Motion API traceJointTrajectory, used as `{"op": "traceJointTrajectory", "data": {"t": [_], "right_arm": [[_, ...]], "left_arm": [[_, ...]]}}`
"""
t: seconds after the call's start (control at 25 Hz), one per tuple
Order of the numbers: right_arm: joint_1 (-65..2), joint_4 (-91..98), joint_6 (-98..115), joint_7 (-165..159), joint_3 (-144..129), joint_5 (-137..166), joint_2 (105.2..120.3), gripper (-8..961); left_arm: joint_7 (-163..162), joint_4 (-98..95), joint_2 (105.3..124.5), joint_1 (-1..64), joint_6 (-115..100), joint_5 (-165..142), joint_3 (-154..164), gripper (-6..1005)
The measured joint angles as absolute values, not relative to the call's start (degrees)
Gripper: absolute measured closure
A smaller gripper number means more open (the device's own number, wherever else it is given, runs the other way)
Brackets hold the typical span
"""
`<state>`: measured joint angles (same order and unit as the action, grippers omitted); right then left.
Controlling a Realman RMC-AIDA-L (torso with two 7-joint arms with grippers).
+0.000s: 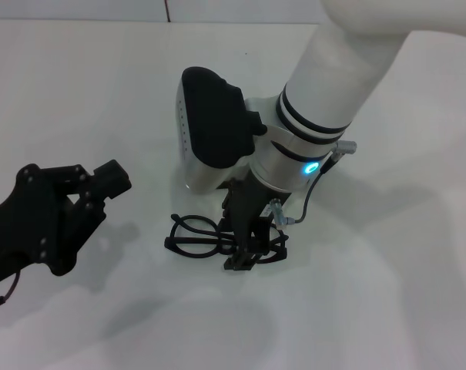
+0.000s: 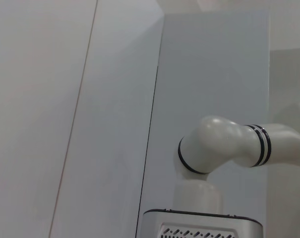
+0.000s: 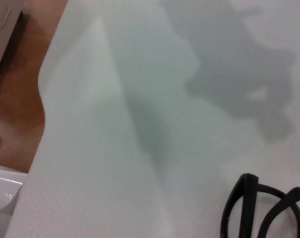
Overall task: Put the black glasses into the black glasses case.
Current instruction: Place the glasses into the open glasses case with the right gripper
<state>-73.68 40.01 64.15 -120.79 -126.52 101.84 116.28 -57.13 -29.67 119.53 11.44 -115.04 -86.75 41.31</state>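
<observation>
Head view looks down; right wrist view shares its black glasses (image 1: 217,239) (image 3: 261,208).

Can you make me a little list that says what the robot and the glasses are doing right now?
right hand: down at the black glasses, fingers around the frame's middle
black glasses: lying on the white table, temple arms folded
left hand: hovering apart from the glasses, on the robot's left, holding nothing
black glasses case: not in view
step: glasses not yet in a case

Smooth matt white table (image 1: 387,308). Thin glossy black plastic-looking frame on black glasses (image 1: 194,235). Matt black right claw (image 1: 244,254); left claw (image 1: 102,185) likewise.
</observation>
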Motion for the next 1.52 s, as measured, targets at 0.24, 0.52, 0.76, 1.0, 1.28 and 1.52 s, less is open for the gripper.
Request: {"op": "traceJointTrajectory", "data": {"t": [0.24,0.52,0.76,1.0,1.28,1.52], "right_arm": [[-73.46,38.67,63.36,-119.46,-126.87,100.72,116.28,393],[-73.32,38.52,62.15,-119.22,-128.84,100.18,116.28,441],[-73.21,38.49,61.58,-119.19,-128.86,100.19,116.28,464],[-73.17,38.51,61.15,-119.18,-128.86,100.19,116.28,662],[-73.0,38.86,60.83,-119.62,-128.94,100.19,116.28,788],[-72.02,40.87,61.37,-120.46,-128.83,100.23,116.28,813]], "left_arm": [[-57.13,-29.34,119.53,11.54,-115.04,-86.75,41.31,946],[-57.13,-29.35,119.53,11.77,-115.01,-87.09,41.31,946],[-57.13,-29.36,119.53,11.86,-114.96,-87.18,41.31,946],[-56.69,-29.09,119.53,11.7,-114.95,-87.25,41.31,946],[-55.85,-27.96,119.48,11.55,-114.98,-87.52,41.31,946],[-55.81,-27.94,119.44,11.38,-115.17,-87.62,41.31,946]]}}
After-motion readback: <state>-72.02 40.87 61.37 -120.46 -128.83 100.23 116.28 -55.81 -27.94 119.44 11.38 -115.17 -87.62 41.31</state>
